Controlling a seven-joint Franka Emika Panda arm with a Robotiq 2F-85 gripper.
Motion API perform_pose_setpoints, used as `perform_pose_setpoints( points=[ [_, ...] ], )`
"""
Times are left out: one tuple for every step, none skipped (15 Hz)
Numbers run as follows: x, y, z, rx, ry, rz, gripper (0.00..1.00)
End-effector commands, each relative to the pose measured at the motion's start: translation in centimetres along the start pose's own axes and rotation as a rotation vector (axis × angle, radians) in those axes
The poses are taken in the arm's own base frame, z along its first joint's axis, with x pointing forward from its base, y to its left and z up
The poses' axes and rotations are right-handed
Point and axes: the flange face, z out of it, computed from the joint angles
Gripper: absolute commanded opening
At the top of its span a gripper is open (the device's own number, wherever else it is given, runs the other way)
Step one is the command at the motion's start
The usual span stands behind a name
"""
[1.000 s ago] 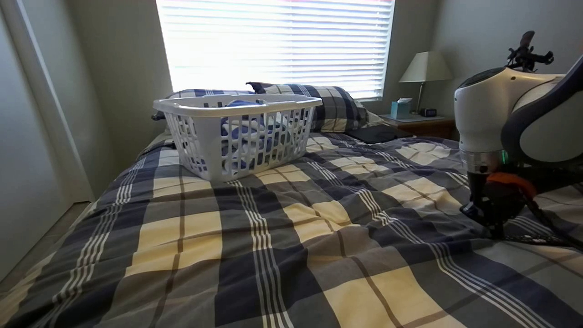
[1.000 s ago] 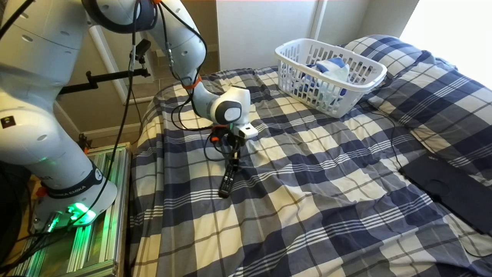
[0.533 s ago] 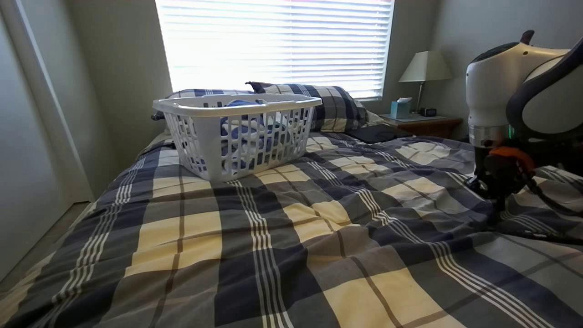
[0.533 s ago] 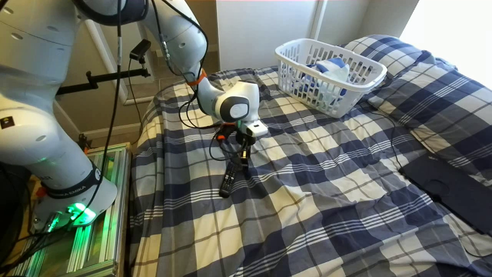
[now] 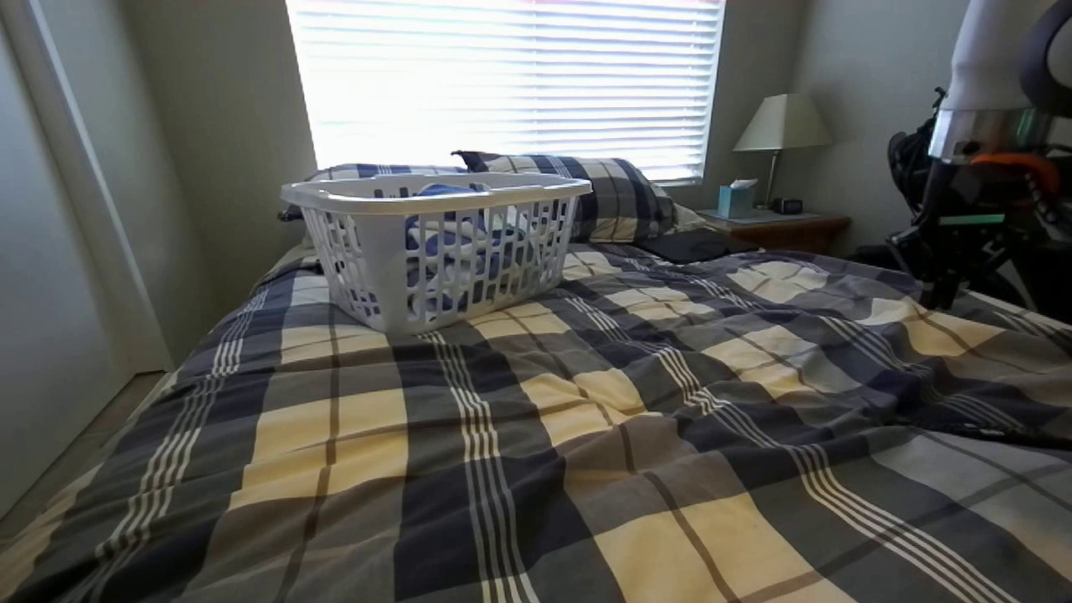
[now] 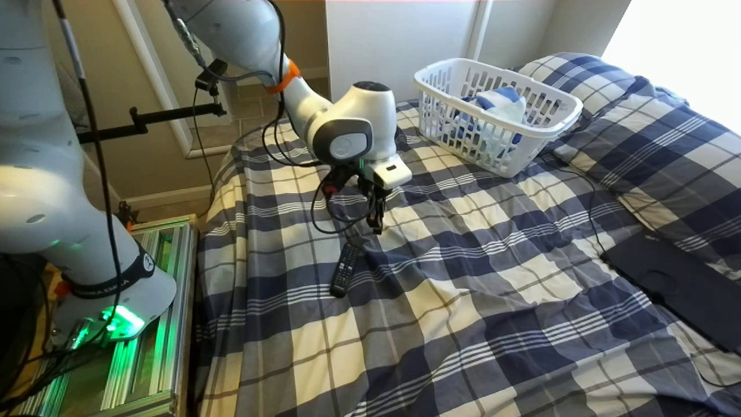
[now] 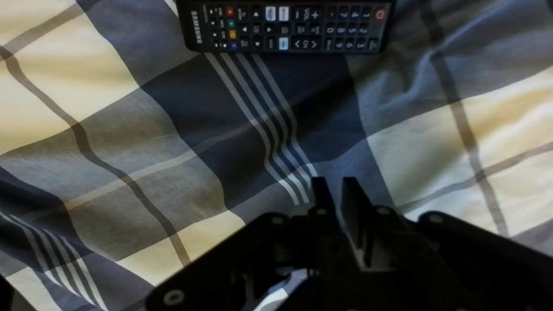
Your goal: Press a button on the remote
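The black remote (image 6: 345, 269) lies on the plaid bed cover, buttons facing up. In an exterior view it is only a thin dark strip (image 5: 988, 430) near the right edge. In the wrist view the remote (image 7: 281, 28) lies across the top, its upper edge cut off by the frame. My gripper (image 7: 334, 181) is empty, with a narrow gap between its fingertips. It hangs above the bed cover, beside the remote and not touching it. The gripper also shows in both exterior views (image 6: 376, 229) (image 5: 940, 301).
A white laundry basket (image 6: 514, 157) with cloth inside stands on the bed near the pillows (image 6: 671, 156). A flat black item with a cable (image 6: 680, 284) lies on the bed. A nightstand with a lamp (image 5: 783, 126) and tissue box (image 5: 737, 202) stands behind.
My gripper was down at the upper end of the remote. It has shifted off to the side and risen well above the bed. The remote lies in about the same place.
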Motion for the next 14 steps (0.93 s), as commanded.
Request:
perform_pose_setpoints(
  points=[
    [-2.4, 2.3, -4.5, 0.170, -0.026, -0.035, 0.46],
    [-2.9, 2.5, -5.3, 0.214, -0.040, -0.049, 0.54],
    [-3.6, 2.5, -6.1, 0.258, -0.056, -0.066, 0.60],
    [-3.9, 2.3, -6.6, 0.301, -0.074, -0.085, 0.66],
    [-4.3, 2.1, -7.2, 0.346, -0.094, -0.107, 0.74],
    [-4.7, 1.9, -7.6, 0.390, -0.119, -0.131, 0.81],
    [-5.0, 2.0, -8.0, 0.432, -0.141, -0.159, 0.89],
    [-5.3, 2.4, -8.3, 0.470, -0.164, -0.190, 0.95],
    [-5.5, 3.1, -8.4, 0.499, -0.193, -0.234, 0.99],
    [-5.5, 3.9, -7.9, 0.506, -0.211, -0.294, 1.00],
    [-4.8, 2.0, -7.7, 0.456, -0.187, -0.230, 0.90],
    [-4.9, 2.6, -7.6, 0.470, -0.201, -0.261, 0.98],
    [-4.8, 3.1, -7.6, 0.475, -0.205, -0.277, 1.00],
    [-4.8, 3.4, -7.5, 0.476, -0.207, -0.284, 1.00]
  ],
)
